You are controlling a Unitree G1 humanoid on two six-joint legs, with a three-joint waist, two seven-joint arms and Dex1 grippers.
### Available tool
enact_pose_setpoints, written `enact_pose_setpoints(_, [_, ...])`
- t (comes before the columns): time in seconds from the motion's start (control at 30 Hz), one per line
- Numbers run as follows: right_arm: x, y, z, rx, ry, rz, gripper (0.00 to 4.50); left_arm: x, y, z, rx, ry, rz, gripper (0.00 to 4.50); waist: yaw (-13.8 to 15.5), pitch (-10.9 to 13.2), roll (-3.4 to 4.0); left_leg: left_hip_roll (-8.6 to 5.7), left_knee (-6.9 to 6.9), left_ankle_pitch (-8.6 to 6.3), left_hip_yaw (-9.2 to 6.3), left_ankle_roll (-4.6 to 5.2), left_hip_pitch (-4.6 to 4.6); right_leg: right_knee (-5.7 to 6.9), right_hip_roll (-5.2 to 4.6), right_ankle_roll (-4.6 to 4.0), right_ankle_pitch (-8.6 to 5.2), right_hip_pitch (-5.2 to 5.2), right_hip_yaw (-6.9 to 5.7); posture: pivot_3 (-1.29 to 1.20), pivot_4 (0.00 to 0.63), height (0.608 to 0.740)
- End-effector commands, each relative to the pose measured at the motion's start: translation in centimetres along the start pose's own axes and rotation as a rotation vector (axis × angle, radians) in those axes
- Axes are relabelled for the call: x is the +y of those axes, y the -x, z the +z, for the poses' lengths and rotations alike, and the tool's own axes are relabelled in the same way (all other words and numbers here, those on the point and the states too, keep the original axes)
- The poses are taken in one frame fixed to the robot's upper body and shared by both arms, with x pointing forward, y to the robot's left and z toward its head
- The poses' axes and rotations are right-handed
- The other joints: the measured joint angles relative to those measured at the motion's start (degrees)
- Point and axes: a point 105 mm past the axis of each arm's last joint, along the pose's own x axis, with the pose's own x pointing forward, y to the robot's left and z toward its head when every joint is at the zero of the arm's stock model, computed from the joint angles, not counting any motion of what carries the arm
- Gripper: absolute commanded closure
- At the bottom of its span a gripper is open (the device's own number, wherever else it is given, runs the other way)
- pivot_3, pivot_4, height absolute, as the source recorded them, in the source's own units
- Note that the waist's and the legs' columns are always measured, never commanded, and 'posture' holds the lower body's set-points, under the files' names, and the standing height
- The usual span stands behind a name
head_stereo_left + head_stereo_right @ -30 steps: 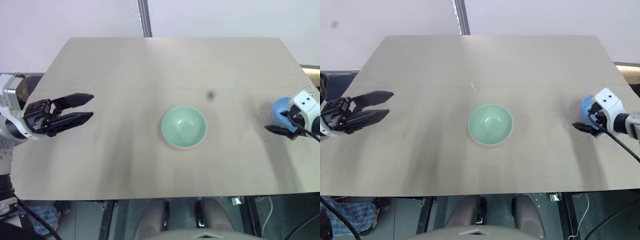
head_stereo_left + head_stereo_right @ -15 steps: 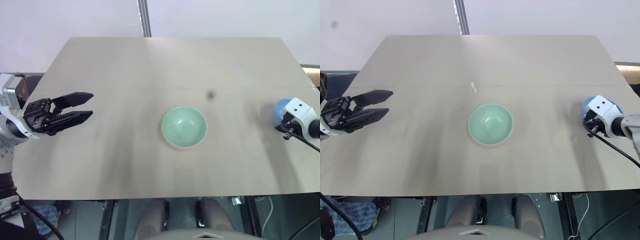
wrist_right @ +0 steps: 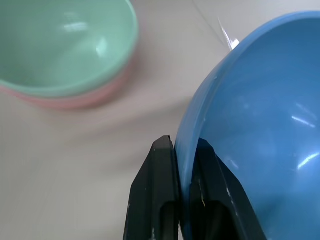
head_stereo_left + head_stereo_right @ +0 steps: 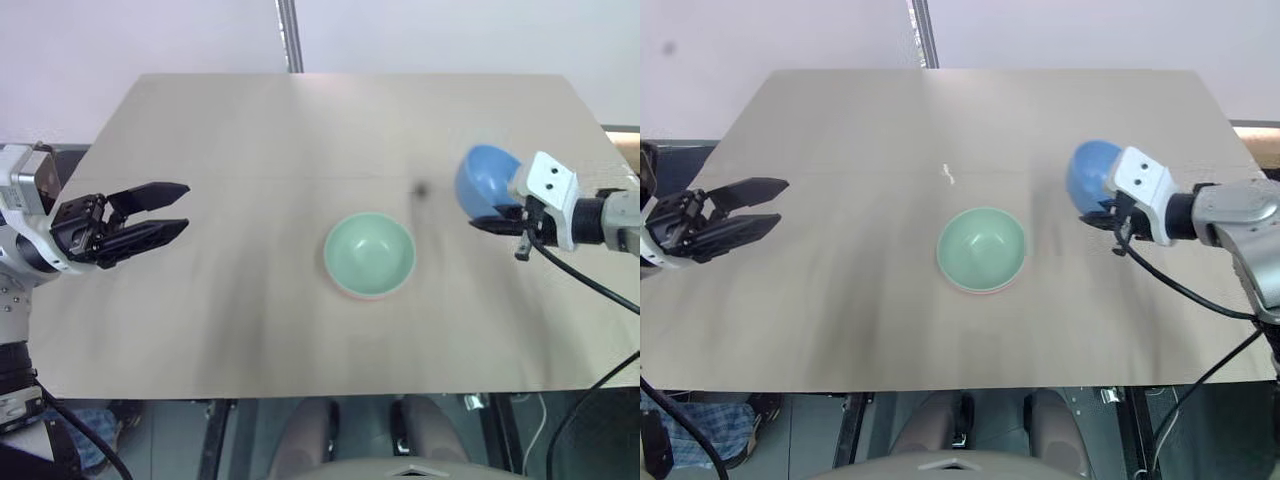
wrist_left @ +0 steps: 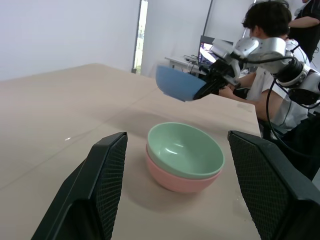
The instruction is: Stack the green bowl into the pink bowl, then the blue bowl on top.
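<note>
Moved since a second ago: blue bowl (image 4: pixel 487 180), off the bench's (image 4: pixel 300 130) right edge, now airborne, rim pinched in right fingers (image 3: pixel 170 165); green bowl (image 4: pixel 368 252) already nested in pink bowl (image 5: pixel 181 181) mid-bench; left gripper (image 4: pixel 165 210) idle, fingers wide; final stacking outstanding.

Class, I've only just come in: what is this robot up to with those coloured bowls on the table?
It is stacking bowls. The green bowl already sits nested in the pink bowl at the middle of the table. The right gripper is shut on the rim of the blue bowl and holds it in the air, to the right of the stack. The left gripper hangs open and empty over the table's left side.
</note>
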Motion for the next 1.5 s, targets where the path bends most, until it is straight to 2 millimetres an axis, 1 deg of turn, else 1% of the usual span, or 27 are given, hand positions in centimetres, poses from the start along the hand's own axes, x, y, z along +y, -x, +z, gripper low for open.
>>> enact_pose_setpoints(0.03, [3.2,-0.5,2.9,-0.060,0.150,0.134,4.46,0.1,-0.3,0.8,-0.008,-0.044,-0.019,1.09,0.08,0.00,-0.01,0.00,0.00,0.00,-0.06,-0.01,-0.03,-0.02,0.00,0.00,0.00,0.00,-0.06,0.00,0.150,0.740])
enact_pose_setpoints(0.13, [5.0,-1.4,3.8,-0.080,0.220,0.201,4.46,0.2,-0.4,0.7,-0.006,-0.041,-0.026,1.09,-0.13,0.00,-0.01,0.00,0.00,0.01,-0.09,-0.01,-0.05,-0.04,0.00,0.00,0.00,0.00,-0.08,0.00,0.150,0.740])
enact_pose_setpoints(0.23, [7.6,-2.3,4.5,-0.075,0.371,0.310,4.46,0.5,-0.7,0.7,-0.006,-0.039,-0.038,1.09,-0.21,0.01,-0.01,0.00,0.00,0.01,-0.07,-0.02,-0.02,-0.01,0.01,0.00,0.00,0.00,-0.08,0.00,0.150,0.740])
enact_pose_setpoints(0.27, [7.8,-2.6,4.6,-0.073,0.402,0.321,4.46,0.6,-0.8,0.7,-0.006,-0.039,-0.040,1.09,-0.30,0.01,-0.01,0.00,0.00,0.01,-0.08,-0.02,-0.02,0.00,0.04,0.00,0.00,-0.01,-0.09,0.00,0.150,0.740])
enact_pose_setpoints(0.43, [7.7,-4.5,5.1,-0.054,0.482,0.312,4.46,0.9,-1.0,0.8,-0.011,-0.040,-0.047,1.09,-0.46,0.00,-0.02,0.01,0.04,0.02,-0.05,-0.03,-0.02,0.03,0.08,0.00,0.00,-0.03,-0.08,0.00,0.150,0.740])
enact_pose_setpoints(0.57, [8.2,-5.5,5.9,-0.070,0.505,0.330,4.46,0.9,-1.0,0.8,-0.014,-0.038,-0.050,1.09,-0.45,0.00,-0.02,0.01,0.05,0.02,-0.07,-0.04,-0.02,0.03,0.08,0.00,0.00,-0.04,-0.08,0.00,0.150,0.740])
enact_pose_setpoints(0.63, [8.1,-5.9,6.2,-0.076,0.508,0.325,3.61,0.9,-0.9,0.8,-0.013,-0.038,-0.050,1.09,-0.44,0.00,-0.02,0.01,0.05,0.02,-0.07,-0.04,-0.04,0.03,0.08,0.00,0.00,-0.05,-0.08,0.00,0.150,0.740])
enact_pose_setpoints(0.67, [8.1,-6.0,6.3,-0.077,0.509,0.324,3.45,0.9,-0.9,0.8,-0.012,-0.038,-0.050,1.09,-0.43,0.00,-0.02,0.01,0.05,0.02,-0.07,-0.04,-0.04,0.02,0.08,0.00,0.00,-0.05,-0.09,0.00,0.150,0.740])
enact_pose_setpoints(0.7, [8.0,-6.1,6.4,-0.078,0.510,0.323,3.06,0.9,-0.9,0.7,-0.012,-0.037,-0.050,1.09,-0.42,0.00,-0.02,0.00,0.05,0.02,-0.07,-0.04,-0.04,0.02,0.06,0.00,0.00,-0.05,-0.09,0.00,0.150,0.740])
enact_pose_setpoints(0.8, [7.6,-6.4,7.1,-0.101,0.498,0.294,1.57,0.8,-0.8,0.7,-0.010,-0.036,-0.048,1.09,-0.38,-0.01,-0.03,-0.01,0.05,0.02,-0.07,-0.04,-0.03,0.02,0.06,0.00,0.00,-0.04,-0.10,0.00,0.150,0.740])
enact_pose_setpoints(0.83, [7.5,-6.2,7.4,-0.114,0.487,0.292,1.20,0.8,-0.8,0.7,-0.010,-0.035,-0.048,1.09,-0.41,0.00,-0.03,-0.01,0.05,0.02,-0.08,-0.04,-0.03,0.03,0.06,0.00,0.00,-0.04,-0.10,0.00,0.150,0.740])
enact_pose_setpoints(0.9, [7.6,-5.5,8.3,-0.166,0.441,0.315,1.20,0.7,-0.7,0.7,-0.010,-0.036,-0.047,1.09,-0.43,0.00,-0.03,0.00,0.05,0.03,-0.08,-0.04,-0.03,0.04,0.07,0.00,0.00,-0.05,-0.10,0.00,0.150,0.740])
enact_pose_setpoints(0.97, [7.3,-4.3,9.0,-0.221,0.365,0.331,1.20,0.7,-0.7,0.6,-0.010,-0.036,-0.045,1.09,-0.43,0.00,-0.03,0.00,0.05,0.02,-0.09,-0.04,-0.03,0.04,0.07,0.00,0.00,-0.05,-0.10,0.00,0.150,0.740])
enact_pose_setpoints(1.03, [6.1,-2.8,8.9,-0.249,0.282,0.313,1.20,0.7,-0.6,0.6,-0.005,-0.038,-0.037,1.09,-0.38,0.00,-0.04,-0.01,0.05,0.02,-0.08,-0.04,-0.04,0.03,0.05,0.00,0.00,-0.04,-0.09,0.00,0.150,0.740])
enact_pose_setpoints(1.13, [3.5,0.1,7.1,-0.270,0.125,0.244,1.20,0.9,-0.3,0.3,0.018,-0.033,0.002,1.09,0.10,-0.04,-0.11,-0.03,0.05,0.02,-0.16,-0.03,-0.04,-0.03,0.00,0.00,0.00,0.02,-0.16,0.00,0.150,0.740])
enact_pose_setpoints(1.23, [1.6,3.0,4.3,-0.280,-0.041,0.179,1.20,1.0,-0.1,-0.3,0.051,-0.022,0.045,1.09,0.13,-0.03,-0.13,-0.08,0.04,0.01,-0.23,-0.01,-0.06,-0.08,-0.06,0.00,0.00,0.07,-0.23,0.00,0.150,0.740])
enact_pose_setpoints(1.3, [-0.1,4.8,1.9,-0.265,-0.132,0.085,1.20,0.9,0.1,-0.5,0.060,-0.028,0.064,1.09,-0.01,-0.03,-0.12,-0.08,0.03,0.00,-0.20,0.00,-0.05,-0.06,-0.07,0.00,0.00,0.05,-0.19,0.00,0.150,0.740])
enact_pose_setpoints(1.37, [-2.0,7.0,-1.5,-0.242,-0.228,-0.048,1.20,0.9,0.5,-0.8,0.091,-0.018,0.105,1.09,-0.04,-0.03,-0.12,-0.06,0.01,-0.01,-0.19,0.01,-0.04,-0.05,-0.05,0.00,0.00,0.05,-0.18,0.00,0.150,0.740])
enact_pose_setpoints(1.4, [-2.6,8.0,-2.6,-0.252,-0.244,-0.106,1.20,0.8,0.8,-1.0,0.108,-0.003,0.125,1.09,-0.11,-0.03,-0.12,-0.05,-0.01,-0.02,-0.16,0.03,-0.03,-0.04,-0.05,0.00,0.00,0.05,-0.16,0.00,0.150,0.740])
enact_pose_setpoints(1.43, [-3.0,9.2,-3.6,-0.279,-0.259,-0.163,1.20,0.8,1.1,-1.1,0.118,0.008,0.139,1.09,-0.17,-0.03,-0.12,-0.04,-0.02,-0.02,-0.13,0.04,-0.01,-0.02,-0.04,0.00,0.00,0.05,-0.12,0.00,0.150,0.740])
enact_pose_setpoints(1.47, [-3.1,10.2,-4.5,-0.292,-0.271,-0.198,1.20,0.7,1.3,-1.1,0.122,0.016,0.153,1.09,-0.18,-0.02,-0.11,-0.03,-0.03,-0.06,-0.09,0.11,0.00,0.00,-0.01,0.00,0.00,0.04,-0.08,0.00,0.150,0.740])
enact_pose_setpoints(1.5, [-3.0,11.3,-6.2,-0.267,-0.313,-0.210,1.20,0.8,1.6,-1.2,0.129,0.026,0.178,1.09,-0.16,-0.01,-0.09,-0.01,-0.04,-0.06,-0.06,0.11,0.02,0.01,0.00,0.00,0.00,0.04,-0.05,0.00,0.150,0.740])
